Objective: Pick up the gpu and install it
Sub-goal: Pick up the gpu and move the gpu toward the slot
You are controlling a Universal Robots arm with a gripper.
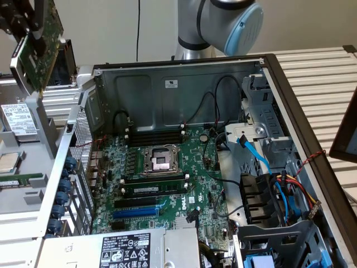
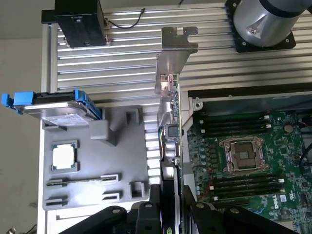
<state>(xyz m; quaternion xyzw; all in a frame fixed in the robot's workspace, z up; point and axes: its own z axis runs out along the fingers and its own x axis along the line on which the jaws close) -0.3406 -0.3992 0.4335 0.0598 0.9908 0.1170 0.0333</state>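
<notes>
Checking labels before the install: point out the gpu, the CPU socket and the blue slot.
gpu (image 1: 50, 39): exterior view, on the green card face.
CPU socket (image 1: 160, 161): exterior view, on the socket's middle.
blue slot (image 1: 135, 213): exterior view, midway along the slot.

Lighting's soft and even, looks like plain overhead room light, nothing harsh. Inside the case (image 1: 167, 84) it's a bit darker, with shade along the back wall and around the cables. In the wrist view the gpu (image 2: 170, 68) bracket catches a hot spot, the chip (image 2: 65, 157) on the tray (image 2: 122, 161) is blown out white, and the ribbed table (image 2: 122, 63) gleams in stripes.
</notes>
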